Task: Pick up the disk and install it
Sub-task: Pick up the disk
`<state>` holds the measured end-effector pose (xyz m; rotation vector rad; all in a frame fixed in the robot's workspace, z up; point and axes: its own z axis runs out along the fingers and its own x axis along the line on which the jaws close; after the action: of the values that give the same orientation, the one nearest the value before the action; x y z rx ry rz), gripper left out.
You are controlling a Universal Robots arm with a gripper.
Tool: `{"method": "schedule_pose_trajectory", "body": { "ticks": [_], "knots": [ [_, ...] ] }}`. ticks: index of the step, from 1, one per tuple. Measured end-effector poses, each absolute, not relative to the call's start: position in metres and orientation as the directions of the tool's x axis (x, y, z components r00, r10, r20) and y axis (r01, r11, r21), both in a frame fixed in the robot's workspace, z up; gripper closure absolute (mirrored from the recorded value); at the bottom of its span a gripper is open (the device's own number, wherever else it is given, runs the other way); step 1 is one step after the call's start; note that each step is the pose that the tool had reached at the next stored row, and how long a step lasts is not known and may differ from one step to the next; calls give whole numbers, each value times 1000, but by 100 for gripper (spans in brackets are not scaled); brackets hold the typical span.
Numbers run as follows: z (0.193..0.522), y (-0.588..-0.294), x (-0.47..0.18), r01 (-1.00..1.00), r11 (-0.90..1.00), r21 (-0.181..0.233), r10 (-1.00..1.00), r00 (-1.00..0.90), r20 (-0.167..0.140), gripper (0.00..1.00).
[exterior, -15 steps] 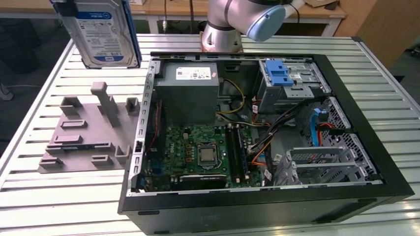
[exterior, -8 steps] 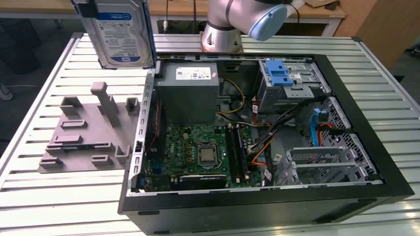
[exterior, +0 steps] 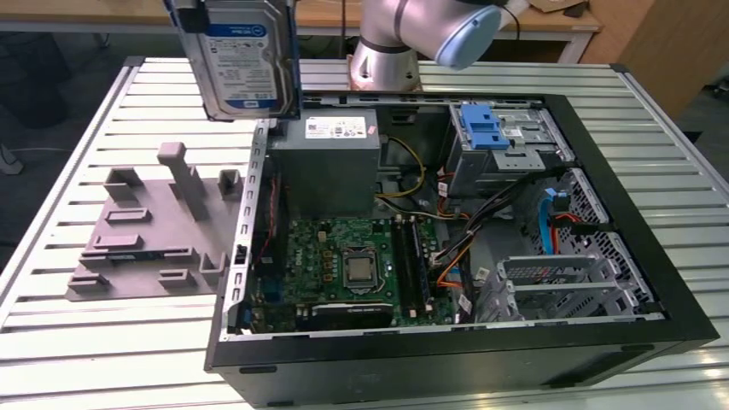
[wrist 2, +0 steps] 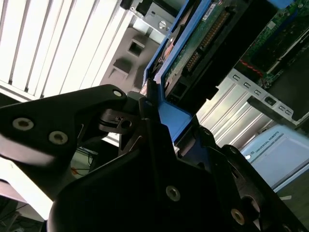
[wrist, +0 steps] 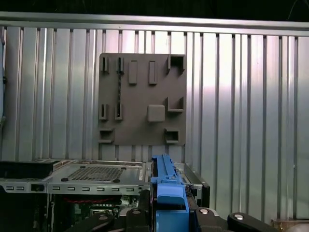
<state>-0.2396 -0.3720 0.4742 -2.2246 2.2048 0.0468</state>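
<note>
Blue-framed disk (exterior: pixel 242 60) clamped between fingers (wrist 2: pixel 153 130) | exterior view: label face | second wrist view: circuit-board side

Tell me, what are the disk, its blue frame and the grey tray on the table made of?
The disk: looks like metal, silvery and a bit shiny, with a papery blue-and-white label stuck on. Its blue frame: probably plastic, smooth and evenly coloured. The grey tray: likely plastic too, dull and matte with blocky pegs and slots, though the look alone can't settle it.
</note>
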Motion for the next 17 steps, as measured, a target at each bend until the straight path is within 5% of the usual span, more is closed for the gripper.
{"method": "schedule_pose_trajectory", "body": {
  "ticks": [17],
  "knots": [
    [472, -418, -216, -1000, -9, 16, -1000, 9, -28, 64]
  ]
}}
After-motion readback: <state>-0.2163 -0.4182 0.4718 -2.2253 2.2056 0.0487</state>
